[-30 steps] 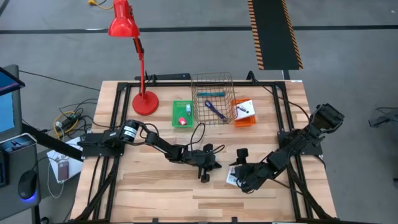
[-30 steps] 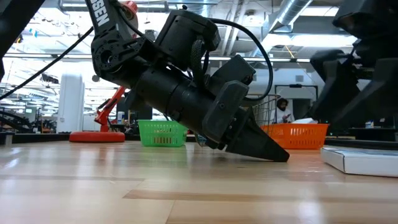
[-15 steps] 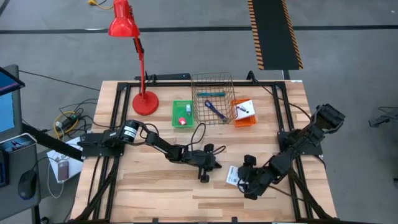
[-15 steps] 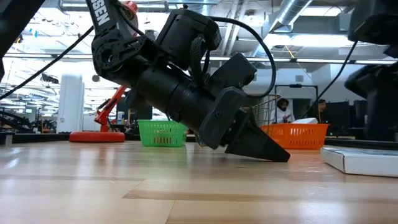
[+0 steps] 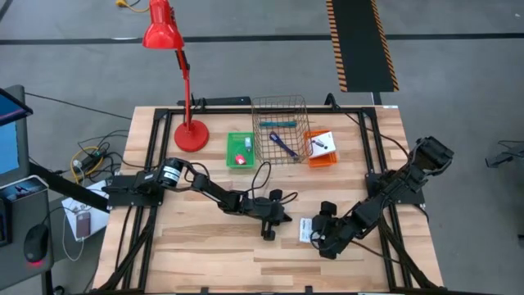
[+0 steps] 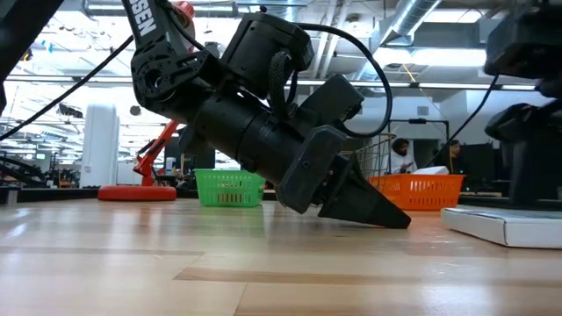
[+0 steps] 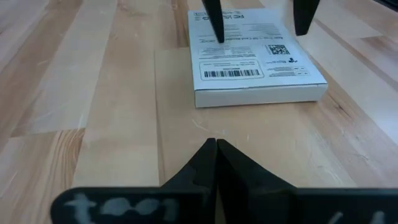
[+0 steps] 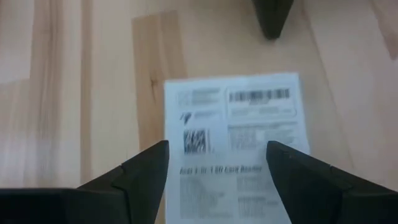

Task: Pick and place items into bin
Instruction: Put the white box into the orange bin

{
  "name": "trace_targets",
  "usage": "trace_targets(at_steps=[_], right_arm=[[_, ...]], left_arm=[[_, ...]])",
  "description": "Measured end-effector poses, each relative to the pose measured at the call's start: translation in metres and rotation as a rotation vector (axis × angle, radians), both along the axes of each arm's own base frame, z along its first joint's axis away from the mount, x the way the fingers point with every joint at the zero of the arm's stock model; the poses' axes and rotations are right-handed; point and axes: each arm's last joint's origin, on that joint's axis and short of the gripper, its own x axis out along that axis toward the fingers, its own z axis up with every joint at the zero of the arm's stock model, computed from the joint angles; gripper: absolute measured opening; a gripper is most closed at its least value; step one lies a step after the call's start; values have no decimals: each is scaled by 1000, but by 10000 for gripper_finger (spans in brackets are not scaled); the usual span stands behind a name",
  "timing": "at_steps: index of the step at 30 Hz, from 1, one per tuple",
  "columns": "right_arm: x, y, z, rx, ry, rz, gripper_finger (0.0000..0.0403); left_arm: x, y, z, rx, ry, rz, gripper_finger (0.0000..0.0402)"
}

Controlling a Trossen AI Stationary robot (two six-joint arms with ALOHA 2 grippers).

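Wooden planks, pale and smooth, make up the table (image 5: 205, 246), with a black metal frame around it. A flat white box (image 7: 252, 59) with black printed words and a barcode lies on the wood near the front right part. The right gripper (image 8: 217, 165) hangs right over this box with its two dark pointed fingers (image 8: 146, 168) spread apart, one on each side of the label, holding nothing. In the left wrist view its fingertips come down to the far end of the box, but I cannot tell if they touch it. The left gripper (image 7: 216, 163) rests low on the table just beside the box, its black fingers pressed tight together into one sharp wedge, with nothing between them. At the back of the table stand three bins in a row: a small green plastic basket (image 5: 240, 151) with a little red block (image 5: 239, 160) inside, a thin wire basket (image 5: 280, 129) holding a teal marker (image 5: 278, 124) and a blue-purple strap (image 5: 284, 145), and an orange basket (image 5: 320, 149) with a white card (image 5: 320, 144) in it. A shiny red lamp (image 5: 168, 49) with a round base stands at the back left corner.
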Motion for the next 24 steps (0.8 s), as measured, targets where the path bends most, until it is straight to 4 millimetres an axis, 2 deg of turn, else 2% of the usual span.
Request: trace_targets(at_steps=[7, 24], right_arm=[[9, -5, 2, 153, 3, -166, 266], [28, -23, 4, 248, -19, -267, 265]], left_arm=[[0, 0, 0, -1, -9, -2, 0], [1, 0, 1, 26, -22, -23, 0]])
